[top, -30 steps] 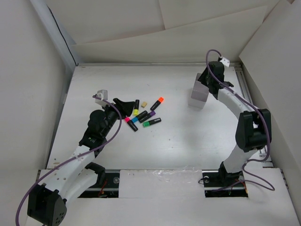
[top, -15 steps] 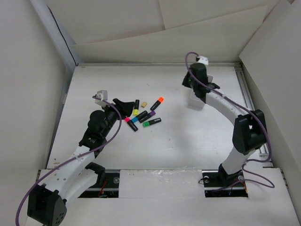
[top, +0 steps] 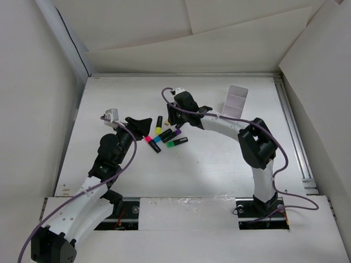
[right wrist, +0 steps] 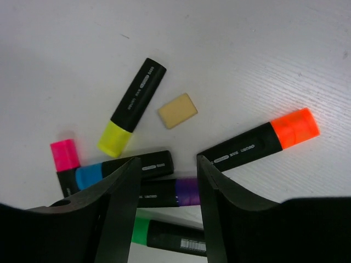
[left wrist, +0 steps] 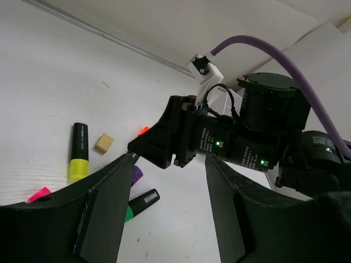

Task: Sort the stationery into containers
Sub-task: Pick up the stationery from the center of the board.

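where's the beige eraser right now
Right wrist view: the small beige rectangular eraser lies between the yellow-ended black marker to its left and the orange-ended black marker to its right.

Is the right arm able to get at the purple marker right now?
Probably yes: the right gripper hangs open over the purple marker, nothing covering it, though the blue marker and green marker lie close alongside.

Six markers (top: 164,135) and beige eraser (right wrist: 177,110) lie clustered; white organiser (top: 236,101) apart.
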Robot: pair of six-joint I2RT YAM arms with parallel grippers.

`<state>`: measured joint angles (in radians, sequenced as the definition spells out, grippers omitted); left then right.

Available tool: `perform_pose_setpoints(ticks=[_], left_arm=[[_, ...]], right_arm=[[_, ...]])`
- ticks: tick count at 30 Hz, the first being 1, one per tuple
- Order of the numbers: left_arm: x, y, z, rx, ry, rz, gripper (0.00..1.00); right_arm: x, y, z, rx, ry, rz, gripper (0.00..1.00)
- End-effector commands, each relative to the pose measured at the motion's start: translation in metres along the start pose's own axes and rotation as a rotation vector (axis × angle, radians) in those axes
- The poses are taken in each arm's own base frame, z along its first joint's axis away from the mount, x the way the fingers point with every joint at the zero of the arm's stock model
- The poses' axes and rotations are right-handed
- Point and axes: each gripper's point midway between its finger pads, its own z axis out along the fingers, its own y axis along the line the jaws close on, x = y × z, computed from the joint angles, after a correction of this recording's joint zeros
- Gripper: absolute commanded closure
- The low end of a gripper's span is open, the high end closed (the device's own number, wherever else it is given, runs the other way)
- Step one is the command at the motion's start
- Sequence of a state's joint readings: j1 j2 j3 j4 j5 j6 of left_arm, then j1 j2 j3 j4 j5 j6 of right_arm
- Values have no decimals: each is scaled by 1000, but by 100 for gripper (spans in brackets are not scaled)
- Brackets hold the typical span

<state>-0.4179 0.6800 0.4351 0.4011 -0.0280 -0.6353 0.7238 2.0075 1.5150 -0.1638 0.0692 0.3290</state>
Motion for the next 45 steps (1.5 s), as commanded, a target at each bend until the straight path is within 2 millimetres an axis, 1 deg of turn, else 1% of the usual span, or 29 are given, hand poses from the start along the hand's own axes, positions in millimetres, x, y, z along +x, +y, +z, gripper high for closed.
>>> perform_pose_setpoints(ticks=[1, 2, 3, 4, 6, 8, 9, 10, 11, 12, 15, 18, 20, 22, 23, 25, 26, 27, 28, 33, 35, 37, 39, 40, 41, 42, 43, 44, 45], left_arm=[[-3, -2, -1, 11, -23, -11, 49], [-5, -4, -1, 17, -30, -12, 49], [-5, -4, -1, 17, -30, -12, 49], [-6, -2, 0, 10, -36, -12, 49], [-5, -4, -1, 17, -30, -12, 49], [-5, -4, -1, 17, -30, -12, 49], [-7, -5, 0, 23, -37, -12, 49], [-7, -5, 0, 23, -37, -12, 49], [-7, -5, 0, 23, -37, -12, 49], [-5, -3, -1, 16, -29, -11, 49], [-7, -6, -2, 23, -37, -21, 49], [-5, -1, -2, 8, -38, -21, 49], [-11, -6, -5, 19, -51, -22, 49], [-14, 2, -9, -11, -86, -33, 49], [-18, 2, -10, -12, -101, -35, 49], [-23, -2, -15, 0, -115, -37, 49], [-19, 1, -15, -6, -108, -36, 49], [-24, -3, -17, 10, -127, -39, 49], [-21, 0, -17, 4, -120, -38, 47], [-21, 0, -15, -4, -111, -36, 47], [-22, -1, -15, 2, -118, -37, 47], [-21, 0, -15, -4, -111, -36, 47], [-21, 0, -15, -4, -111, -36, 47], [-21, 0, -15, -4, -111, -36, 47], [-23, -2, -15, 3, -119, -38, 47], [-23, -2, -15, 3, -119, -38, 47], [-23, -2, -15, 3, -119, -38, 47], [-19, 2, -14, -10, -104, -35, 47], [-17, 0, -14, -3, -98, -35, 47]], right_arm=[[-14, 4, 2, -28, 1, -105, 49], [-19, 5, 4, -31, -9, -114, 47], [-9, -1, 11, -3, 28, -125, 45], [-10, -6, 14, 27, 27, -126, 45], [-10, -3, 21, 34, 35, -154, 40], [-6, -5, 25, 41, 57, -166, 39], [-5, -5, 29, 44, 70, -167, 35], [-5, 2, 31, 35, 69, -173, 33], [-2, -2, 33, 52, 79, -184, 32], [-6, 4, 32, 51, 67, -191, 32], [4, -1, 39, 70, 92, -194, 28], [10, -3, 46, 73, 105, -196, 28], [15, -4, 53, 77, 117, -197, 30], [14, -2, 56, 65, 111, -205, 32], [9, 0, 56, 62, 99, -203, 32], [15, -4, 62, 74, 110, -205, 33], [15, -4, 62, 74, 110, -205, 34], [14, -3, 65, 74, 108, -205, 34], [14, -3, 67, 73, 107, -205, 34], [18, -1, 77, 64, 109, -205, 39], [10, -4, 77, 66, 91, -197, 42], [13, -1, 81, 46, 96, -196, 46], [12, 1, 81, 35, 90, -185, 55], [17, 1, 82, 29, 102, -186, 59], [13, -3, 83, 33, 92, -179, 67], [18, -3, 83, 27, 103, -170, 72], [10, 0, 80, 21, 82, -168, 77], [16, -8, 82, 33, 93, -150, 80], [1, -3, 73, 23, 55, -134, 82]])
